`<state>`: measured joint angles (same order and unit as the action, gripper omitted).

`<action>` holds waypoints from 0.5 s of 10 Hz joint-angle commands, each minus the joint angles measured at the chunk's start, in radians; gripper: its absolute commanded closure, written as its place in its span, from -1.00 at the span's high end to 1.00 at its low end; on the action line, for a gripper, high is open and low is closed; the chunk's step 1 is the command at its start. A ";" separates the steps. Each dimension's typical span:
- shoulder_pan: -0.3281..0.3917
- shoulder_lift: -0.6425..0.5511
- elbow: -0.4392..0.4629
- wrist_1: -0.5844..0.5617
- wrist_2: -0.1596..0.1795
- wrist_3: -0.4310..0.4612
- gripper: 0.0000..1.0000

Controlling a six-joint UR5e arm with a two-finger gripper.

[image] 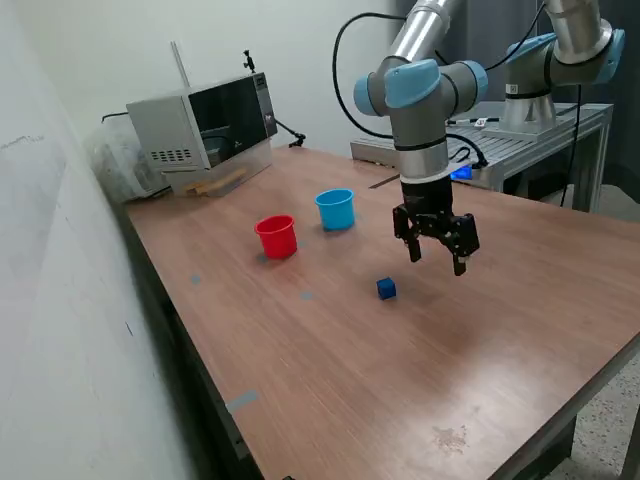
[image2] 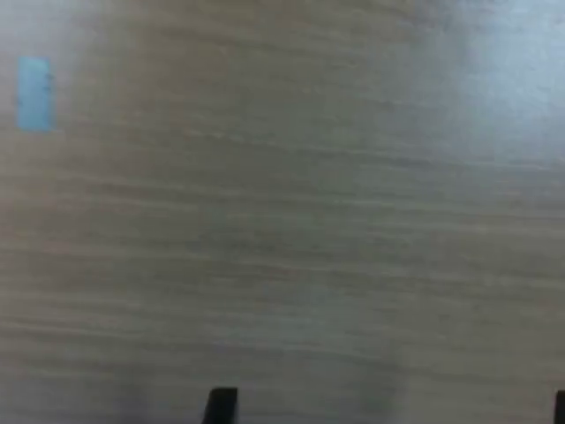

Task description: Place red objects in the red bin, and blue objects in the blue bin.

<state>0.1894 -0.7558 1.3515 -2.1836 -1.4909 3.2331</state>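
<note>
One small dark blue cube point(image: 386, 288), a blue object, lies on the wooden table point(image: 400, 390). The red bin point(image: 276, 237) and the light blue bin point(image: 336, 209) stand upright side by side, farther back toward the exterior view's left. My gripper point(image: 437, 258) hangs open above the table, to the exterior view's right of the cube and a little behind it, holding nothing. The wrist view shows blurred wood and a tape patch, with one dark fingertip point(image2: 221, 405) at the edge. The red objects are out of view.
A microwave point(image: 205, 125) sits at the table's back corner by the white wall. A second arm point(image: 560, 55) stands on a metal bench point(image: 540, 125) behind. Small tape patches point(image: 305, 295) mark the tabletop; one tape patch point(image2: 35, 93) shows in the wrist view.
</note>
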 commanded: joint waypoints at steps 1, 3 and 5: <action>0.019 0.030 -0.028 0.001 -0.015 -0.100 1.00; 0.012 0.033 -0.058 0.004 -0.092 -0.095 1.00; -0.010 0.038 -0.061 0.027 -0.112 0.050 1.00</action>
<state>0.1951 -0.7217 1.2959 -2.1729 -1.5814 3.1992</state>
